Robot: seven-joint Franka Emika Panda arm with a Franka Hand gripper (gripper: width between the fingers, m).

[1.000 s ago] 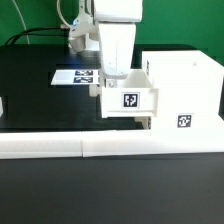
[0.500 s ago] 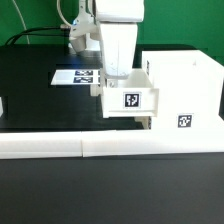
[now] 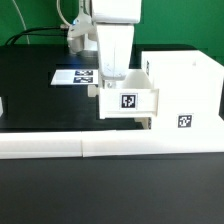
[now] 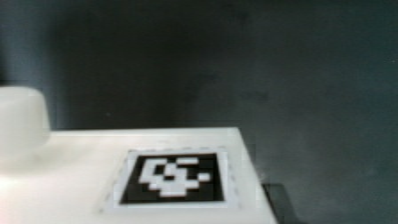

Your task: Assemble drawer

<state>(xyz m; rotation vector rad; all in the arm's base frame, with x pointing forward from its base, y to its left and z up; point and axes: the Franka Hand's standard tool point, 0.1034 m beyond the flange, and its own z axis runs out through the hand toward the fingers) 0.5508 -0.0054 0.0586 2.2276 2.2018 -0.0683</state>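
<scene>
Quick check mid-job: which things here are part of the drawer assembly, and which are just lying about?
Part of the job:
- housing
- tray, under the gripper

Just there:
- marker board
- border rail
- black table

- You've got a black table (image 3: pixel 40 95) filling most of the exterior view, matte, evenly lit.
- Green backdrop wall (image 3: pixel 180 25) runs behind it, from about 10 to 2 o'clock.
- A long low white rail (image 3: pixel 60 147) borders the table's near edge, around 6 o'clock.
- Marker board (image 3: pixel 72 76) lies flat near 11 o'clock.
</scene>
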